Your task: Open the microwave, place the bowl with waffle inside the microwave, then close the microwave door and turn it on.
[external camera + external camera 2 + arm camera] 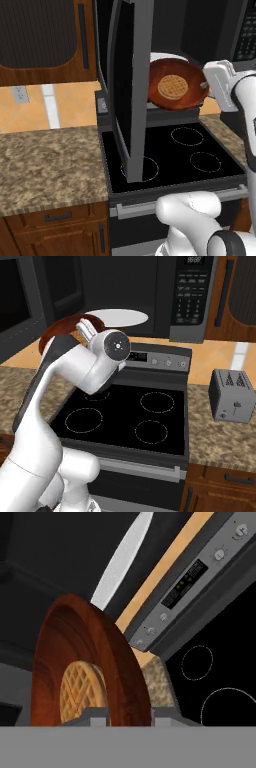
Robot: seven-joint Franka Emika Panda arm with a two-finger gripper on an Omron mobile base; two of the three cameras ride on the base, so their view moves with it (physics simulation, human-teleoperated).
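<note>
Bowl rim pinched between the fingers, waffle inside.

From behind, the open microwave door hid the bowl's left rim from you, and the arm covered most of it from the right; the turntable was partly hidden.

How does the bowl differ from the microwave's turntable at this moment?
The bowl is glossy reddish-brown with a raised rim; the turntable is flat and white. The bowl is carried in the air, gripped at its rim by the pincer, while the turntable lies inside the open microwave. The bowl holds a waffle; the turntable's visible part is bare. Both are round.
</note>
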